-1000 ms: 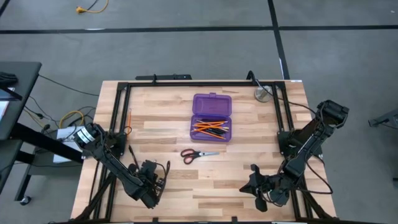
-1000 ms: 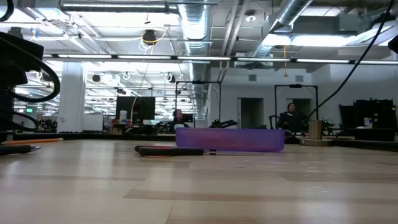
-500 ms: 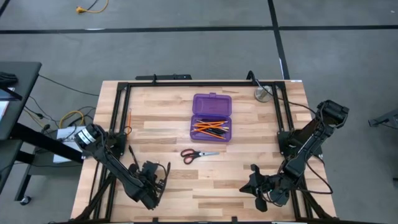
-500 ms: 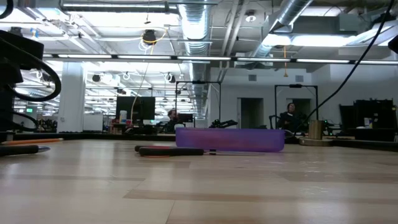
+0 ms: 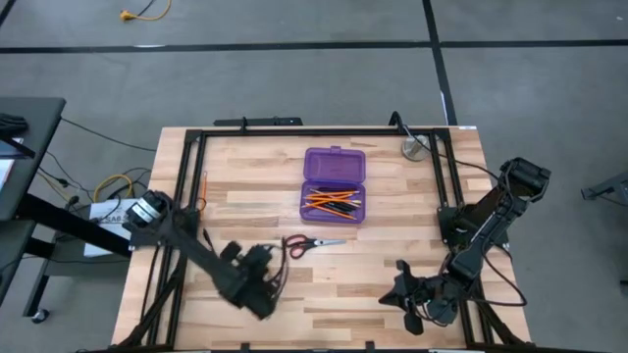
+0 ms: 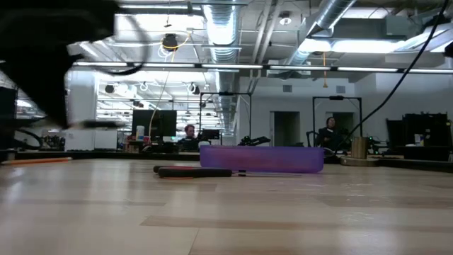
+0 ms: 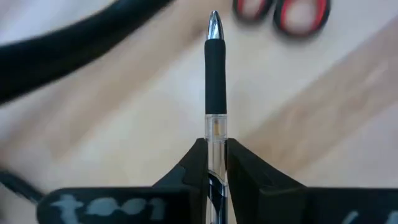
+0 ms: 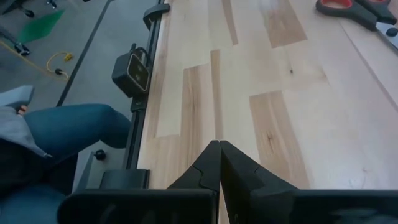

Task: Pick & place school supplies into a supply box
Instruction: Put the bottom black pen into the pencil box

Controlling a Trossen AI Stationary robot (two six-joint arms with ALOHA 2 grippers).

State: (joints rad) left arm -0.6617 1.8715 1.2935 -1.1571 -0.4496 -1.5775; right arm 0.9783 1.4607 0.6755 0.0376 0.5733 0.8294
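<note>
One purple pencil case (image 5: 335, 183), open, mid-table, pens and pencils inside. One scissors (image 5: 312, 243) just near of it. Left gripper (image 7: 215, 163) clamped on one black pen (image 7: 214, 81), left of scissors. Right gripper (image 8: 218, 163) jaws together, near-right corner.

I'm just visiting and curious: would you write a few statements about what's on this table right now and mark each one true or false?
1. The left gripper is clamped on a black pen. True.
2. The purple box is shut. False: its lid lies open, with orange pencils and dark pens inside.
3. The scissors lie on the table outside the box. True.
4. The right gripper holds a pencil. False: its fingers are shut on nothing.
5. A silver disc sits inside the box. False: it rests by the table's far right corner.
</note>
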